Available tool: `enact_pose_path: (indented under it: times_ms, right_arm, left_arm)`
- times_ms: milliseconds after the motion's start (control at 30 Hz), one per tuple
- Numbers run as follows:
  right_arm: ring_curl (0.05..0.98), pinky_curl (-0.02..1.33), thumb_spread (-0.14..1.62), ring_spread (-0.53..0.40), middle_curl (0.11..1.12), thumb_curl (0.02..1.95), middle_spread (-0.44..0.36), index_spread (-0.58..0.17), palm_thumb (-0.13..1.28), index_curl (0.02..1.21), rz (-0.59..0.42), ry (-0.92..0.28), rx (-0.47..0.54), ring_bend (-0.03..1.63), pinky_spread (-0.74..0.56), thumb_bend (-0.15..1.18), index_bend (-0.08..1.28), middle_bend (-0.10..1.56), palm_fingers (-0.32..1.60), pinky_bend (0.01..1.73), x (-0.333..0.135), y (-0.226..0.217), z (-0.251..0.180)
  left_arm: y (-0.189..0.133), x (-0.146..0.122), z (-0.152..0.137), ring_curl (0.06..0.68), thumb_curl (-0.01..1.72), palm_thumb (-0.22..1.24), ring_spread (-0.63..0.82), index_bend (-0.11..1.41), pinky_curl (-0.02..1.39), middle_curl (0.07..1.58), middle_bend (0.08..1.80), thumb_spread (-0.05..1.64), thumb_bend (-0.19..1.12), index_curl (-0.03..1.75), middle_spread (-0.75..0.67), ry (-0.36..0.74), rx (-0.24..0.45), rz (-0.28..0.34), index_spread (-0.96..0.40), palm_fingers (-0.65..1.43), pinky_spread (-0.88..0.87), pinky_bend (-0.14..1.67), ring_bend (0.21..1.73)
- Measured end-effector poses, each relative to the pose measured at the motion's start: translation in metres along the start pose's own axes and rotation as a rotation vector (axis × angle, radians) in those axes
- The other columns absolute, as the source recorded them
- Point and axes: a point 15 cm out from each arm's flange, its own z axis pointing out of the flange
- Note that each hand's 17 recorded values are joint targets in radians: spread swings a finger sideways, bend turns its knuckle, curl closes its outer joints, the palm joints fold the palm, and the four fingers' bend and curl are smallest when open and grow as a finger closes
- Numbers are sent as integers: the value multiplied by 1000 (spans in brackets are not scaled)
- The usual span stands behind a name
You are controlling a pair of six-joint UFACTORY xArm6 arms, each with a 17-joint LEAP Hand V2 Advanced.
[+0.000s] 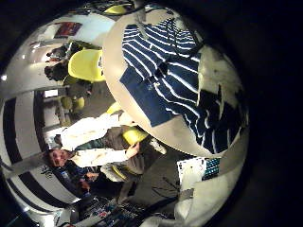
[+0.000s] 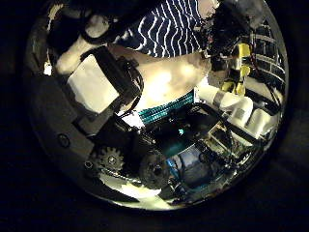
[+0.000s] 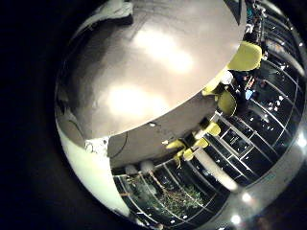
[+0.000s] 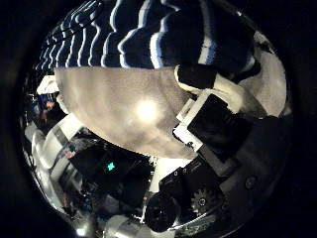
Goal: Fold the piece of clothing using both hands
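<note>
Hands above the striped garment, fold not visibly started

Fingers [image 4: 213,114] of the right hand [image 4: 223,139] fill the right side of the right thumb-side palm view, black and white segments reaching toward the striped garment [image 4: 149,35] in the upper part of that frame; they look fairly straight and grip no cloth that I can see; whether their tips touch it I cannot tell. The left hand [image 2: 101,82] shows in the left thumb-side view at left of centre, holding nothing visible; how wide it stands I cannot tell. Outward, the garment lies spread on the pale round table [image 1: 213,66], upper right of the left little-finger-side view, dark patch toward centre. Judging by this, no clear fold shows; the folding itself seems left to do.
</note>
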Motion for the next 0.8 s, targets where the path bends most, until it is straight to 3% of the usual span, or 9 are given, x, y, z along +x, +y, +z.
enact_pose_path:
  times_ms: [33,100,233,500,800]
  right_arm:
    - [662,616,1024,-310,851,505,-326,-502,995,781,7,-5,8,1190,-325,18,671,958,1124,1249,3,0,-1]
    - [693,652,1077,-306,891,512,-323,-495,999,851,20,-10,28,1222,-308,15,775,1019,1086,1257,9,0,-6]
    - [748,728,1161,-304,951,531,-311,-478,1008,944,47,-18,55,1271,-272,15,885,1098,1009,1293,20,5,-17]
    - [819,863,1232,-292,1018,568,-289,-446,1001,1036,148,-63,161,1351,-230,-5,980,1188,929,1335,59,42,-58]
    - [850,978,1243,-276,1037,597,-264,-415,970,1077,142,-105,208,1397,-206,-14,1022,1234,897,1323,76,77,-127]
  left_arm:
    - [1,0,0,523,487,828,-467,177,683,1272,813,1234,-11,1602,-682,1,0,2,-351,833,-717,955,1375]
    - [4,0,0,523,487,828,-467,177,684,1273,811,1234,-11,1601,-683,3,-8,9,-347,833,-717,954,1375]
    - [12,1,0,523,485,823,-468,177,685,1274,809,1232,-12,1599,-684,8,-29,34,-341,835,-716,950,1373]
    - [32,-8,-3,524,484,817,-470,179,686,1273,805,1231,-12,1598,-686,18,-47,42,-329,830,-714,936,1370]
    - [45,-18,-33,522,485,816,-471,178,687,1271,803,1231,-11,1598,-688,14,-50,53,-317,834,-718,922,1367]
